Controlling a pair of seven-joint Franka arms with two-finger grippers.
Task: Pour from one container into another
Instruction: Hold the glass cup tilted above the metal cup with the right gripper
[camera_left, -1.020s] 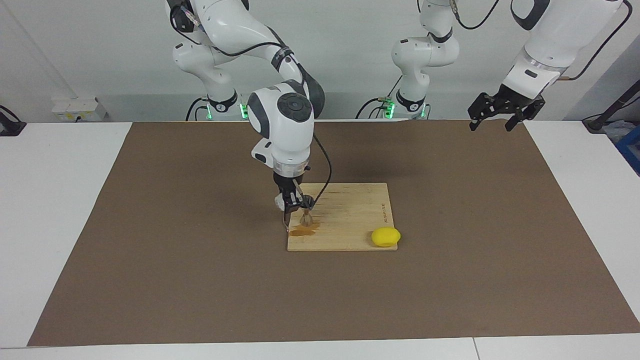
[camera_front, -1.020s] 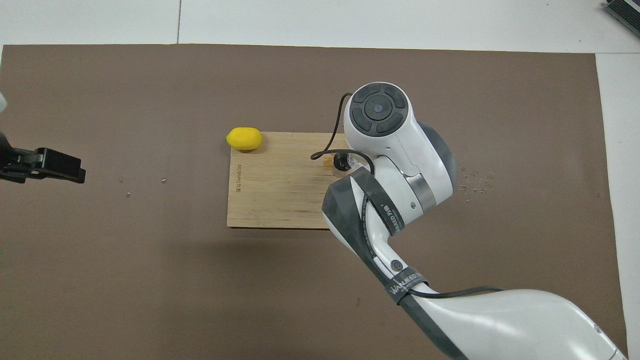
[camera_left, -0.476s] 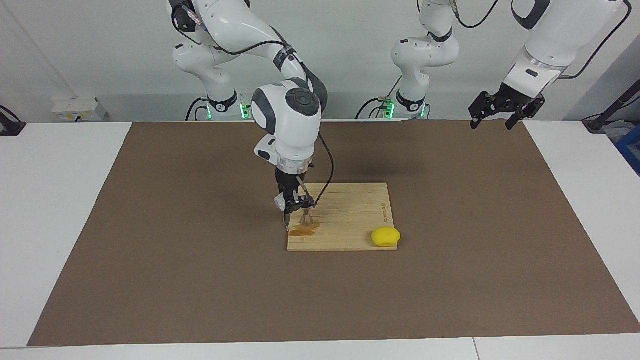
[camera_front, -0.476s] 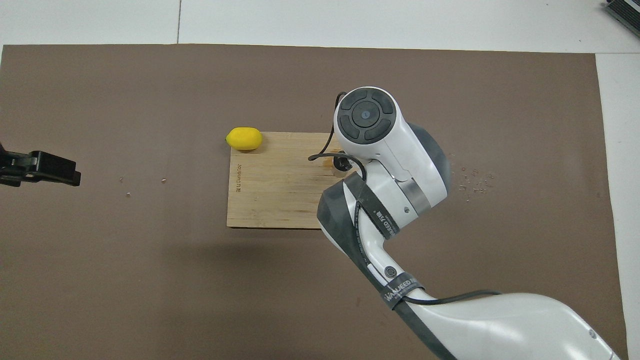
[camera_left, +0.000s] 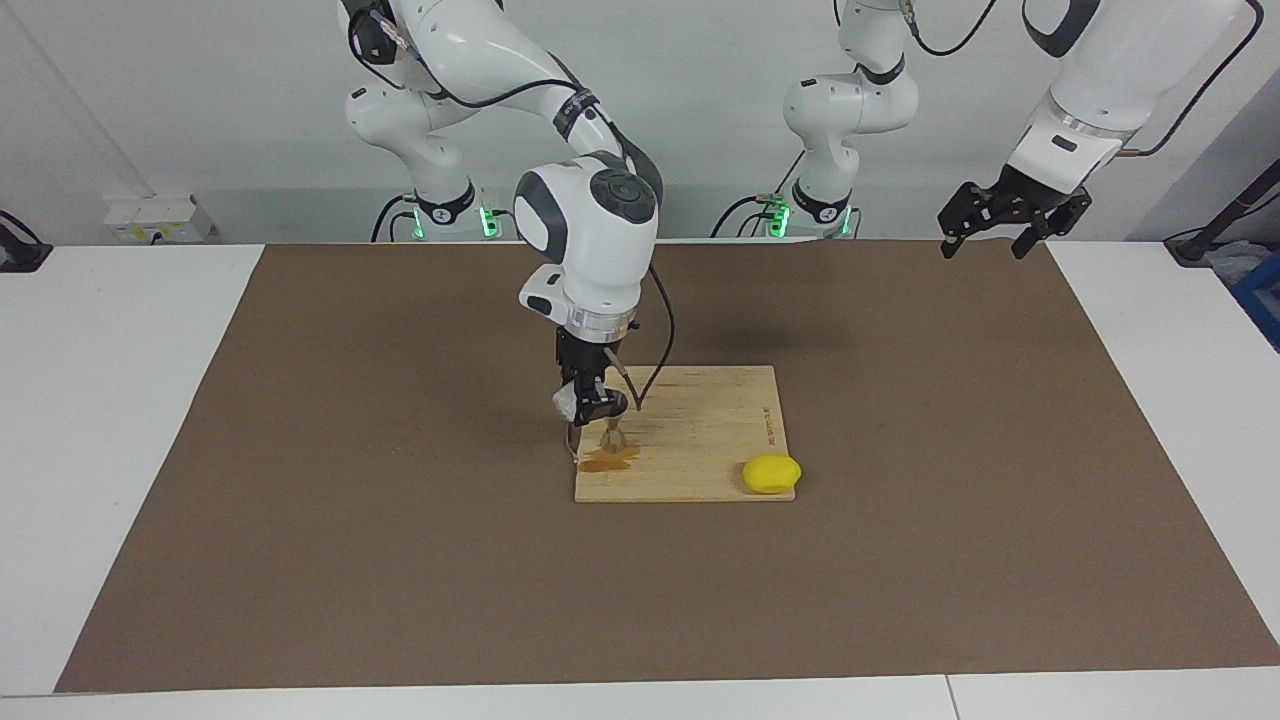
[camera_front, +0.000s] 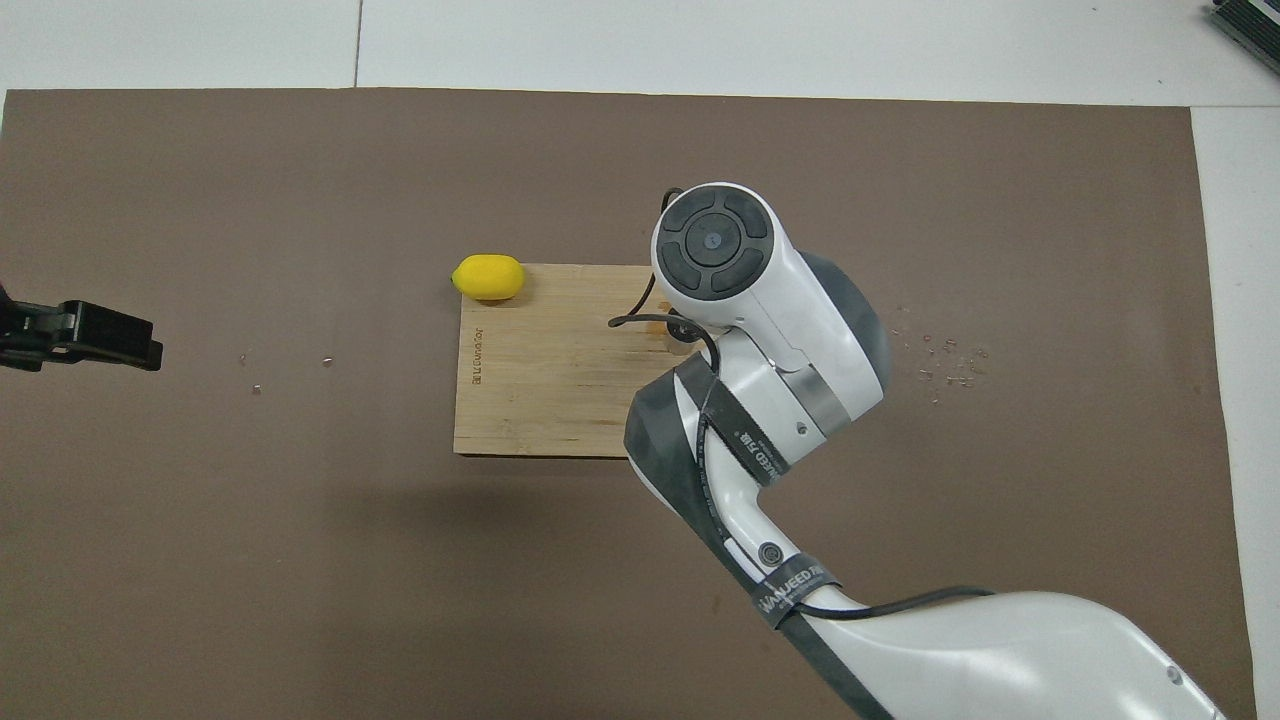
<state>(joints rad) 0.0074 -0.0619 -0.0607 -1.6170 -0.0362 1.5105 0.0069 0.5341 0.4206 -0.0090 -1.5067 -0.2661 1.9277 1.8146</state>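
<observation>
Lifts and leans toward the left arm's end since a second ago, the right arm's wrist; barely shifts the right gripper (camera_left: 590, 408), low over the board (camera_left: 700, 440) on the mat (camera_left: 400, 550). Reads as a pour ending or easing back, not a clean one. Leaves a lemon (camera_left: 771, 473) at the board's corner. Holds the cup (camera_left: 565, 404) tilted just beside the jigger (camera_left: 613, 437), upright on the board, with an amber puddle (camera_left: 608, 460) spread at its foot. Grips the cup with jaws drawn narrow. Waits with the left gripper (camera_left: 982, 252) raised over the mat's corner, jaws spread, empty.
</observation>
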